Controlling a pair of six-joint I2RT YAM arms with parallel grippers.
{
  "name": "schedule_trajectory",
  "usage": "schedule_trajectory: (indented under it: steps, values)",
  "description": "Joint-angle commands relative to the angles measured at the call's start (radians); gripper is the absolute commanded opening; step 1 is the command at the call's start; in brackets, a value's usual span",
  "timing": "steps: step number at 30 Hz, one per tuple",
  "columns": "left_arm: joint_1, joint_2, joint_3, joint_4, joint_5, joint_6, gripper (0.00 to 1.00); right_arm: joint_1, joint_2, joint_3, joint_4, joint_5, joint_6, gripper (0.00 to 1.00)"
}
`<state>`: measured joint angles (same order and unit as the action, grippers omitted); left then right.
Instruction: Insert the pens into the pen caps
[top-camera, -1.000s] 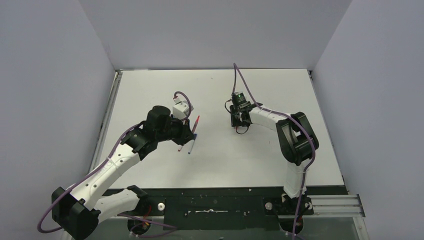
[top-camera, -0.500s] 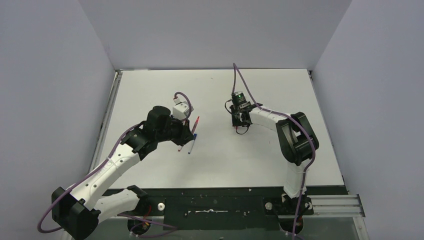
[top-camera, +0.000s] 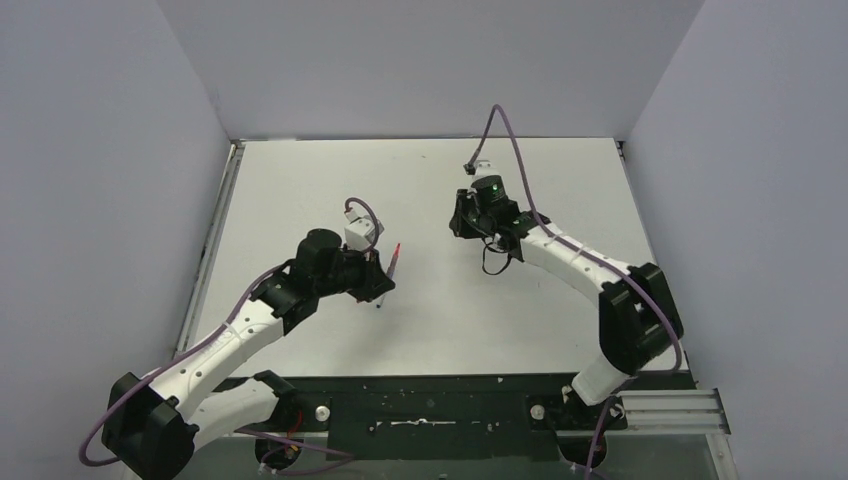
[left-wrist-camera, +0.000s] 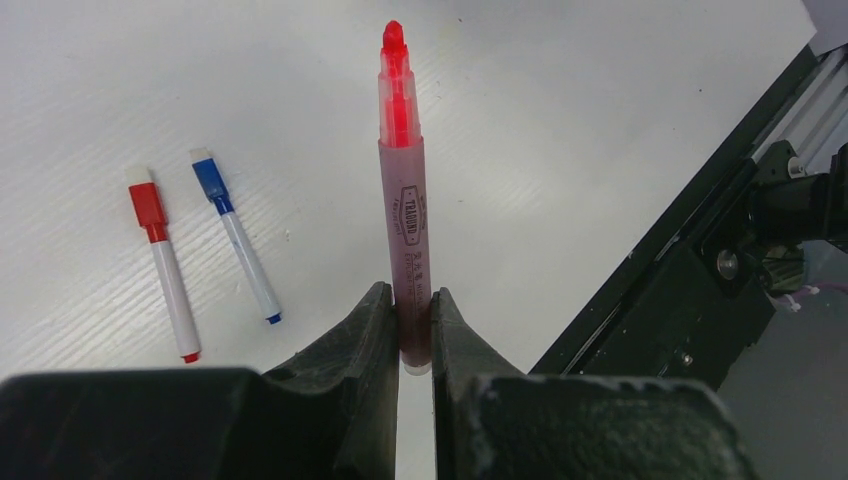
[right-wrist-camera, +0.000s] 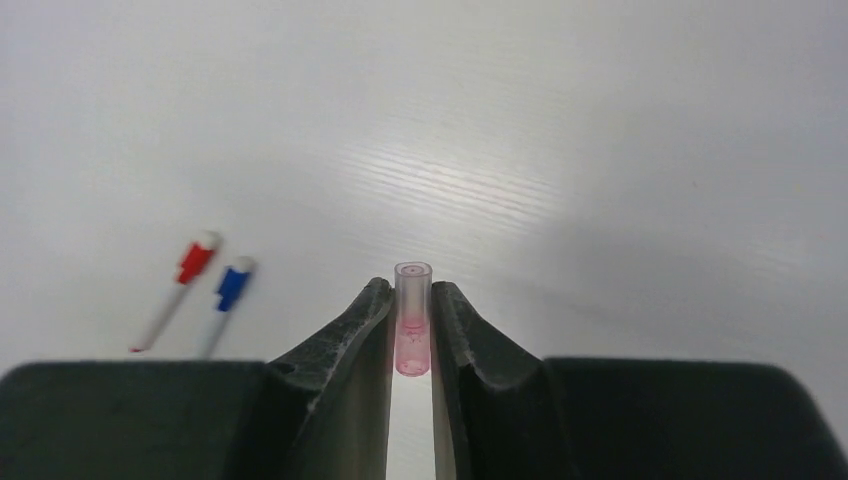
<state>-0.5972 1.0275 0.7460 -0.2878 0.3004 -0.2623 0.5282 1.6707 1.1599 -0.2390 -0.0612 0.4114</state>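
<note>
The left gripper (left-wrist-camera: 412, 300) is gripping the pinkish-red pen (left-wrist-camera: 405, 200) by its rear end, jaws clenched tight against the barrel. The pen is pointing straight out from the fingers, its bare red tip leading, and is hanging above the white table (left-wrist-camera: 560, 120) rather than lying on it. The right gripper (right-wrist-camera: 412, 290) is pinching the pale pink cap (right-wrist-camera: 413, 310) between its fingers, with the cap's open mouth facing away from the wrist. In the top view that cap is sitting well apart from the pinkish-red pen, off to its right and a little farther from the arm bases. Two whitish pens are lying flat on the table to the left of the pinkish-red pen in the left wrist view: the red-tipped pen (left-wrist-camera: 165, 270), which is wearing a red cap, and just beside it the blue-tipped pen (left-wrist-camera: 240, 255), which is wearing a blue cap. They are lying nearly parallel and are not touching each other.
</note>
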Motion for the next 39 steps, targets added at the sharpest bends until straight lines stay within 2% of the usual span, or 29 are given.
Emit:
schedule_trajectory:
  steps: [1,6,15,27,39]
  values:
    - [-0.009,-0.025,-0.055,0.264,0.065,-0.121,0.0,0.075,-0.182,-0.05,0.225,-0.014,0.093,0.0]
    - [-0.013,-0.013,-0.081,0.434,0.101,-0.184,0.0,0.135,-0.288,-0.097,0.408,-0.029,0.194,0.0]
    - [-0.013,0.004,-0.085,0.564,0.103,-0.249,0.0,0.223,-0.339,-0.07,0.444,-0.032,0.253,0.0]
    - [-0.013,0.008,-0.082,0.581,0.101,-0.265,0.0,0.285,-0.414,-0.052,0.449,0.037,0.213,0.0]
    - [-0.013,0.011,-0.079,0.585,0.109,-0.265,0.0,0.286,-0.394,-0.039,0.473,0.039,0.184,0.0]
